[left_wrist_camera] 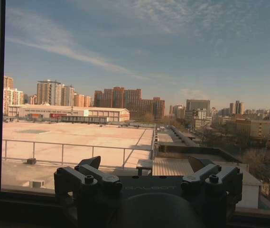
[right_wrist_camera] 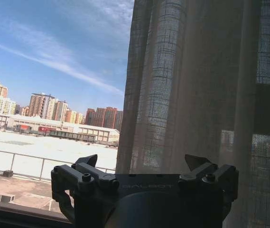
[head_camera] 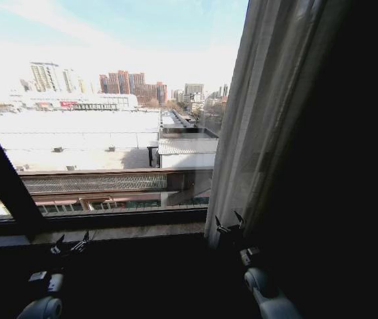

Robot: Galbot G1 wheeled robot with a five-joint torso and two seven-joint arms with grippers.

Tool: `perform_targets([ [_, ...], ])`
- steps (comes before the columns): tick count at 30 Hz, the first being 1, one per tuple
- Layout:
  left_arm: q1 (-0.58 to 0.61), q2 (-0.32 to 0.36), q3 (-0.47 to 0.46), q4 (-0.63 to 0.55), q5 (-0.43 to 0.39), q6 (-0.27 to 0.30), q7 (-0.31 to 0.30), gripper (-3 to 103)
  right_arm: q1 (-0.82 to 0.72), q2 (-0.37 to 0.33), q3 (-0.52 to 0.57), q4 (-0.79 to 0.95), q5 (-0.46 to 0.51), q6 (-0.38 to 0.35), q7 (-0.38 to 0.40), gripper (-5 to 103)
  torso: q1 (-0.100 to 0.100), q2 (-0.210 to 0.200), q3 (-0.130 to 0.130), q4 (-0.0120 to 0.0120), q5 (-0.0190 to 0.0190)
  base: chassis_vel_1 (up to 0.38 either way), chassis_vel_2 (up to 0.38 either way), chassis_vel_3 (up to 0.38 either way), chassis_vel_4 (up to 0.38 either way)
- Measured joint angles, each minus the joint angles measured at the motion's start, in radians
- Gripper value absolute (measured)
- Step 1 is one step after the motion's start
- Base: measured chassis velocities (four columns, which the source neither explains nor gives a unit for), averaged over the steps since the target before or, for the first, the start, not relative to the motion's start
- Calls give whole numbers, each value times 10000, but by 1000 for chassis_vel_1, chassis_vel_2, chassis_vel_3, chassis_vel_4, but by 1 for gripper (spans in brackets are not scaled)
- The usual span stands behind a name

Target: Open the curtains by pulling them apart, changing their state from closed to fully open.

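With the sheer curtain (head_camera: 255, 119) bunched at the window's right, probably almost fully open, the right gripper (head_camera: 230, 222), jaws spread and empty, should close on its near edge and sweep right; the left gripper (head_camera: 69, 244) waits open.

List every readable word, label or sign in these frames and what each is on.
"GALBOT": embossed on the body of the left gripper, seen in the left wrist view.
"GALBOT": the same mark on the body of the right gripper, seen in the right wrist view; fainter.
A red sign on a distant low building across the rooftop: too small to read.
The curtain carries no text.
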Motion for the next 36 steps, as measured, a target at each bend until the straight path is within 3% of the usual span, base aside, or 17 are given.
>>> perform_targets([
  [11,0,3,-5,1,0,0,-1,100,589,253,-354,-558,-166,261,338,100,-1,1,0,8,-8,46,47,-46,-41],
  [18,0,3,-5,0,0,0,-3,100,1202,112,-162,-959,-390,-150,1049,100,0,1,0,4,-2,8,6,-8,-10],
  [25,0,3,-5,0,0,0,-2,100,1442,15,-109,-1246,-280,-414,1177,100,0,1,0,4,-5,0,0,0,0],
  [36,-1,3,-5,-1,0,0,-2,100,2324,166,-1052,-1891,-41,-769,1285,100,0,0,0,6,-6,0,0,0,0],
])
